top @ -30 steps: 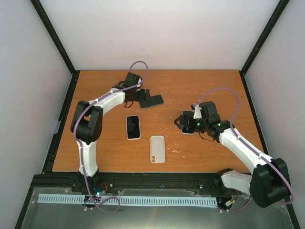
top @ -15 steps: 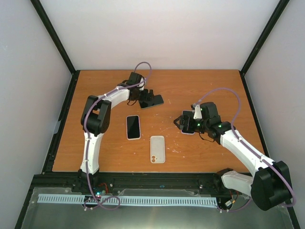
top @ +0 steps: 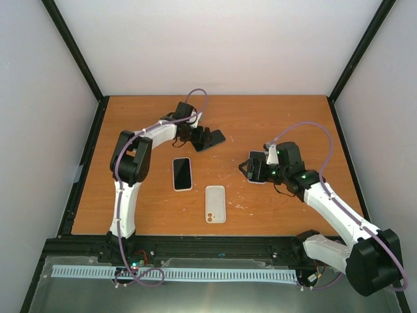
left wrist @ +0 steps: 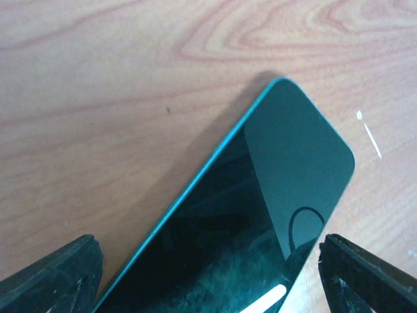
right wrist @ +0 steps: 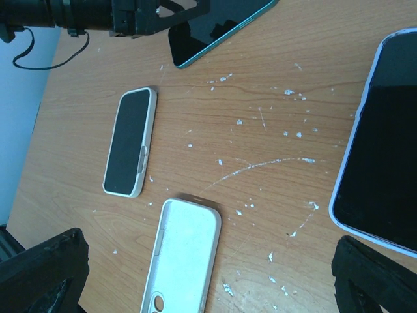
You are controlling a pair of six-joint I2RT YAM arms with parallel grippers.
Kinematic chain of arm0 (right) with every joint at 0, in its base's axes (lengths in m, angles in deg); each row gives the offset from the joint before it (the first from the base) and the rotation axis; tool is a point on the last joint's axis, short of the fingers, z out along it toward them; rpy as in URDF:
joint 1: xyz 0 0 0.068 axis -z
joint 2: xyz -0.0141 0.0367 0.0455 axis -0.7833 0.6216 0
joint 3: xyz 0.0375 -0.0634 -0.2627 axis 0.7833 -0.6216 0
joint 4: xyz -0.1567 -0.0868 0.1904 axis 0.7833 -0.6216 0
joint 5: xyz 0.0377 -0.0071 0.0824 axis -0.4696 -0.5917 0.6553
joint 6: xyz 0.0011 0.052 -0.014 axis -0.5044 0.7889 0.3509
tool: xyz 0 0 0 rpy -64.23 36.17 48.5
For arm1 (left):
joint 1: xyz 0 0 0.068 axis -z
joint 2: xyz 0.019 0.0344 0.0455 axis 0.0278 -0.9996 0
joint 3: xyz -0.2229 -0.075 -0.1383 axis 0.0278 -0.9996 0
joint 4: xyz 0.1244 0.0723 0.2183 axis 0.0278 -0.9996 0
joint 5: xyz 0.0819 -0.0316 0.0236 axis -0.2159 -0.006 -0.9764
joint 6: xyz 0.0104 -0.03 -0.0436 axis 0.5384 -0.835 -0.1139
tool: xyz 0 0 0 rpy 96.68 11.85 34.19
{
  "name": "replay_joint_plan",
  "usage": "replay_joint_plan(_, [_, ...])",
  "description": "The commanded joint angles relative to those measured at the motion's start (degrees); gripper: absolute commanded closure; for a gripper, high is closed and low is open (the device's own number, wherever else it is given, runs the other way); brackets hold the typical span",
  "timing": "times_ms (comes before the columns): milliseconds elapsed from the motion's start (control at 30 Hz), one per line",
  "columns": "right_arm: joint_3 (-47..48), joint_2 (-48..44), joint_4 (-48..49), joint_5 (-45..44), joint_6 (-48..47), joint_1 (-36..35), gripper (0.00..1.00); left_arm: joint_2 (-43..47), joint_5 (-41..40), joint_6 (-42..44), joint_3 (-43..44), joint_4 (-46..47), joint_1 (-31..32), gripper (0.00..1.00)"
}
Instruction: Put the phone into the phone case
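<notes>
Grasp step: teal-edged phone [left wrist: 287,156], flat at the far side of the table [top: 293,117], is straddled by the left claw [left wrist: 208,274], jaws wide, nothing gripped. Right claw [right wrist: 208,264] is wide open and empty. Next: jaws to be closed squarely on the phone's edges, then phone carried to the white case [top: 215,203].

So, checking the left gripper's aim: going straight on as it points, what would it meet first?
The teal-edged phone: it lies just ahead of the left gripper, between its fingertips, though the height gap is unclear.
</notes>
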Motion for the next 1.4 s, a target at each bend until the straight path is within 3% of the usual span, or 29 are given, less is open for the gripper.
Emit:
replay_joint_plan(0, [-1.93,-1.83,1.03,-0.54,0.89,-0.48,0.00,4.10,3.32,-0.15,-5.34,-0.18,0.22,0.09])
replay_joint_plan(367, [-3.43,-1.18,1.06,-0.06,0.39,-0.52,0.01,9.74,-2.57,-2.43,-14.17,2.90,5.42,0.17])
replay_joint_plan(533, [-4.47,-1.36,1.08,-0.66,0.30,-0.49,0.01,8.20,-8.66,-2.03,-11.90,1.67,7.40,0.16])
replay_joint_plan(867, [-5.59,-2.57,0.58,-1.49,0.95,-0.52,0.02,2.42,-19.80,3.87,-3.45,-2.40,9.12,0.04])
replay_joint_plan(1133, [-6.47,-1.63,0.99,-1.88,1.64,-0.52,0.03,0.03,-20.20,9.45,-3.05,-1.46,11.30,0.01])
replay_joint_plan(1367, [-6.70,-1.77,0.62,-2.13,2.24,-0.52,0.04,-1.83,-17.49,8.68,-1.02,-1.83,12.08,0.02])
